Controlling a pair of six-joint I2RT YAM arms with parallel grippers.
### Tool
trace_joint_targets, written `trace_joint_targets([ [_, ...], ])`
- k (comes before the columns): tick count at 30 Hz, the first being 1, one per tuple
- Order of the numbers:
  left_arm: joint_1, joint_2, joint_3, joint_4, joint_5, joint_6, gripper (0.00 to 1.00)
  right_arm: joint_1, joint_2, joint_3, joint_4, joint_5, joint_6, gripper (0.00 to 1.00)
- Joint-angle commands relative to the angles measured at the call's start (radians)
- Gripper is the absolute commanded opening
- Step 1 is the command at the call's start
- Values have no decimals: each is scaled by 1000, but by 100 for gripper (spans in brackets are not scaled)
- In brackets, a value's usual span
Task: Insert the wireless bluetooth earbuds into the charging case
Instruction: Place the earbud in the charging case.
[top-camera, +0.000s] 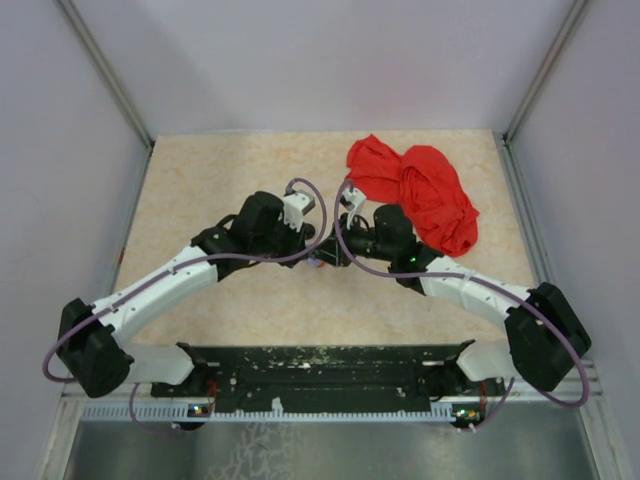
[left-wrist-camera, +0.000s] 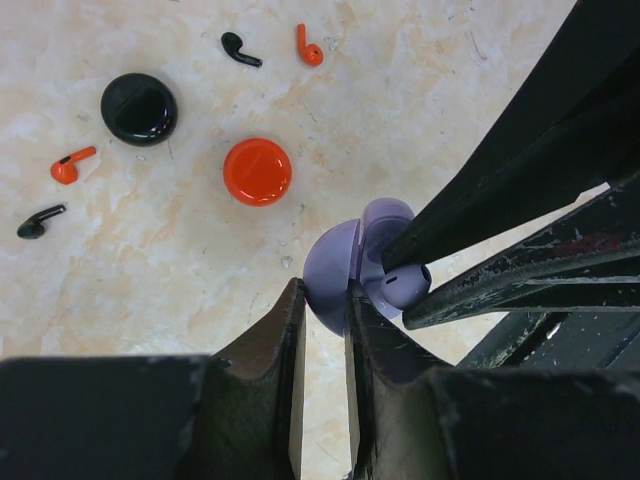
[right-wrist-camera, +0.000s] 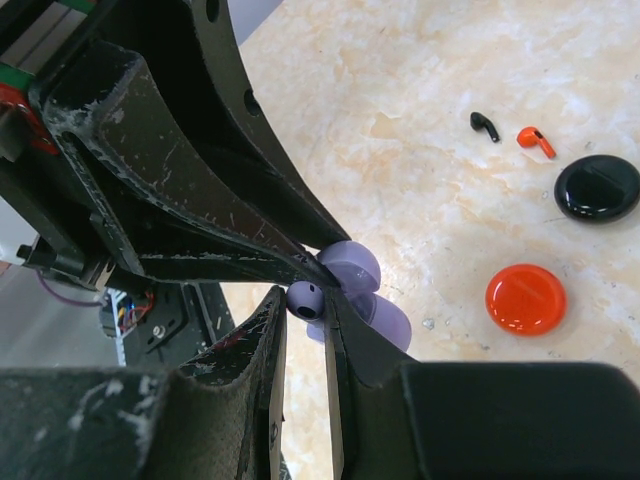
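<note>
Evidently early: the left tool pinches the open lavender case, and the right tool pinches a lavender earbud at its mouth. Black earbuds and orange earbuds lie loose on the tabletop, not yet seated.

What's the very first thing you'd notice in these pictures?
The two arms meet nose to nose mid-table. The left tool pinches an open lavender case, while the right tool holds a lavender earbud right at it. A crumpled bright red cloth lies at the table's far right. On the tabletop nearby sit a glossy red case and a black case, with tiny black earbuds and orange earbuds scattered around.
</note>
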Motion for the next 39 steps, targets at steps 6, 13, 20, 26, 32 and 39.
trace_joint_targets([
  [6,-1,-37,-1,63,-12,-1,0,6,-38,-9,6,-11,-4,16],
  [13,-1,-43,-1,63,-2,-1,0,5,-42,-3,-6,13,-12,16],
  [20,-1,-49,-1,64,6,-4,0,6,-55,-7,-29,54,-35,22],
  [26,-1,-62,-2,63,30,-12,0,6,-54,2,-52,83,-52,26],
  [32,-1,-55,-5,63,37,-16,0,5,-57,14,-50,80,-58,29],
  [39,-1,-34,-9,62,77,-20,0,5,-62,19,-45,83,-71,32],
])
